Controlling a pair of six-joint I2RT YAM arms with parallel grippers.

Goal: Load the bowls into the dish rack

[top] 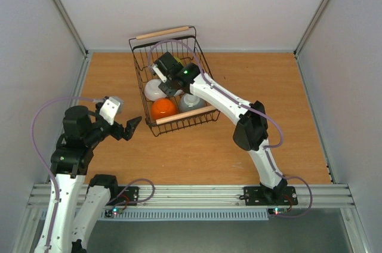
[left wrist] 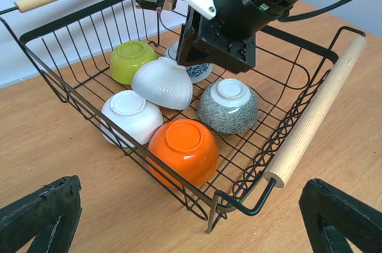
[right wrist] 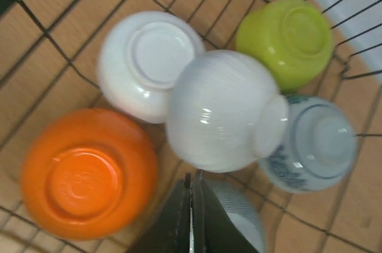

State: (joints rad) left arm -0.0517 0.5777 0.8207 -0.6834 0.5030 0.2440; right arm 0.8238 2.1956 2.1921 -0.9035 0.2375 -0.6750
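Observation:
The black wire dish rack (top: 186,116) stands at the table's middle back with all six bowls upside down in it. In the left wrist view I see the yellow-green bowl (left wrist: 131,60), a tilted white bowl (left wrist: 163,82) leaning on its neighbours, a second white bowl (left wrist: 130,114), the orange bowl (left wrist: 184,148), the grey speckled bowl (left wrist: 228,105) and the blue-and-white bowl (left wrist: 197,71), which is partly hidden by my right arm. My right gripper (right wrist: 192,175) is shut and empty, just above the bowls inside the rack (right wrist: 42,32). My left gripper (top: 132,127) is open and empty, left of the rack.
The rack has a wooden rod handle at the back (top: 162,33) and one at the front (left wrist: 315,110). White walls close in the table on three sides. The left gripper's fingers (left wrist: 42,217) frame the rack's near corner.

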